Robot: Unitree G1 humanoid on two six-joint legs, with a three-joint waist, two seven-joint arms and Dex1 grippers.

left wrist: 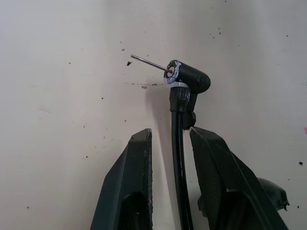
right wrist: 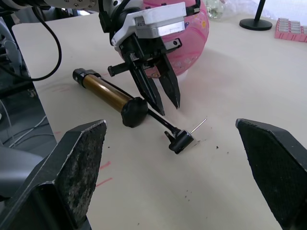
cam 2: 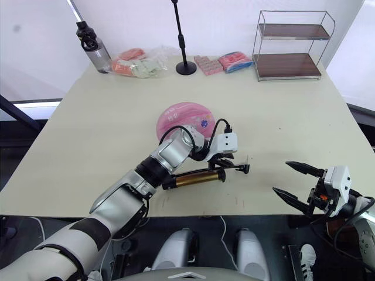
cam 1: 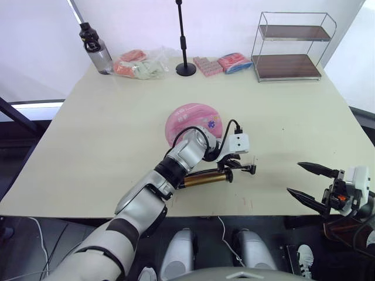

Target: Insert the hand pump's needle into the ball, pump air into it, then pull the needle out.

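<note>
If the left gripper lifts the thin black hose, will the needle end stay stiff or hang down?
The thin black hose between the left gripper's open fingers looks short and straight, so probably fairly stiff. The black fitting may sag slightly. The gold-bronze cylindrical hand pump lies flat and could roll.

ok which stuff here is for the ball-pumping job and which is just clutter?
Job:
hand pump
needle on the hose tip
ball
left gripper, open astride the hose
right gripper, open

Clutter:
water bottle
snack packets
black stand
wire shelf
</note>
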